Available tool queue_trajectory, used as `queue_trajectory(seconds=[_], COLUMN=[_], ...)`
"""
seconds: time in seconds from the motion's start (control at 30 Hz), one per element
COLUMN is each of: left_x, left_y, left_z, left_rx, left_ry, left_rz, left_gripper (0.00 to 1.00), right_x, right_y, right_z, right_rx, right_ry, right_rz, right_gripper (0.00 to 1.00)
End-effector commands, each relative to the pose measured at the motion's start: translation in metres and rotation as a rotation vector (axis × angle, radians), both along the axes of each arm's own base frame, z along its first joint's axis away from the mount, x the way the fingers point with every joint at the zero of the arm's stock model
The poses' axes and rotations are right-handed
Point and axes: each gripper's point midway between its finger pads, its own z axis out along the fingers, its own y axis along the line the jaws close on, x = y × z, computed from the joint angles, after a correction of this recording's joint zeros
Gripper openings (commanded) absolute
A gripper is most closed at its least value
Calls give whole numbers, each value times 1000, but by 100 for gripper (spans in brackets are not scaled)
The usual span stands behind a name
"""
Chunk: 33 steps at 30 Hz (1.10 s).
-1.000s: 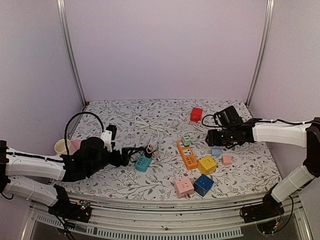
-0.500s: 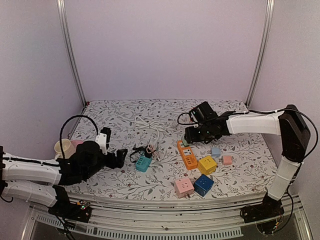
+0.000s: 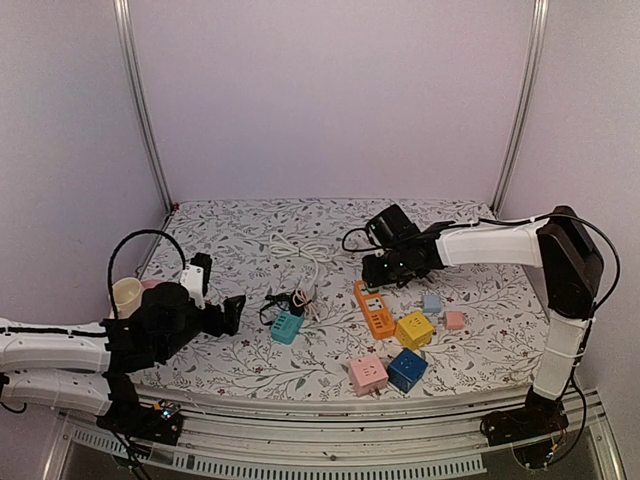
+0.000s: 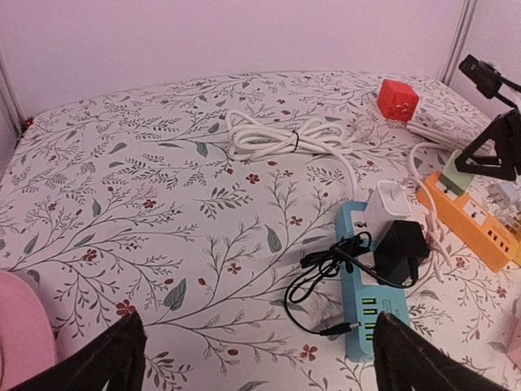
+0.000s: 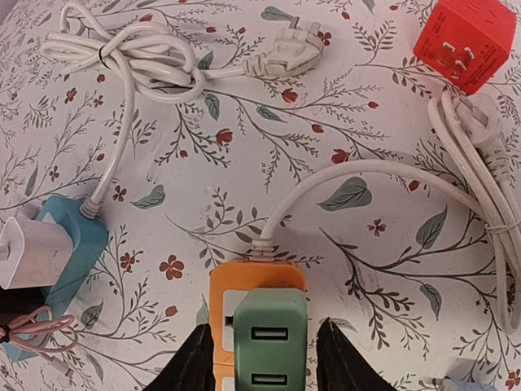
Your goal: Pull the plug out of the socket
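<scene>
A green plug (image 5: 269, 334) stands in the end of the orange socket strip (image 5: 252, 278), whose white cord runs off to the right. My right gripper (image 5: 264, 358) hangs over it, open, one finger on each side of the plug with a thin gap at each. From above, that gripper (image 3: 378, 272) sits at the far end of the orange strip (image 3: 378, 312). My left gripper (image 4: 254, 342) is wide open and holds nothing, just left of a teal socket strip (image 4: 366, 285) that carries a black adapter (image 4: 399, 251) and a white charger (image 4: 384, 208).
A red cube socket (image 3: 393, 228) lies behind the orange strip, and a coiled white cable (image 3: 300, 255) lies at mid-table. Yellow (image 3: 414, 328), blue (image 3: 407, 369) and pink (image 3: 368, 373) cube sockets sit in front. Cups (image 3: 127, 293) stand at the far left.
My right arm swung left from the table's right side and came down over the green plug, its jaws narrowing. My left arm drew back from the teal strip toward the left.
</scene>
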Motion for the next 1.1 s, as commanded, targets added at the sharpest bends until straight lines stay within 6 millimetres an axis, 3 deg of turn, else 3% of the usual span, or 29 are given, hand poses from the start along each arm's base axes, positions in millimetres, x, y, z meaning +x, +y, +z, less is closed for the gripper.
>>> queue_trajectory(seconds=[0.0, 0.3, 0.5, 1.07], left_x=[4, 6, 6, 6], left_y=[12, 15, 17, 26], left_z=[11, 11, 11, 14], left_rx=[32, 58, 47, -12], left_ry=[-32, -53, -62, -70], left_rz=[45, 58, 58, 62], left_gripper=[97, 97, 97, 98], right_x=[3, 2, 2, 2], right_y=[1, 5, 7, 10], right_z=[-1, -9, 0, 40], right_rx=[-19, -44, -37, -3], right_ry=[-6, 3, -14, -77], right_rz=[-9, -3, -12, -14], right_gripper=[41, 27, 16, 13])
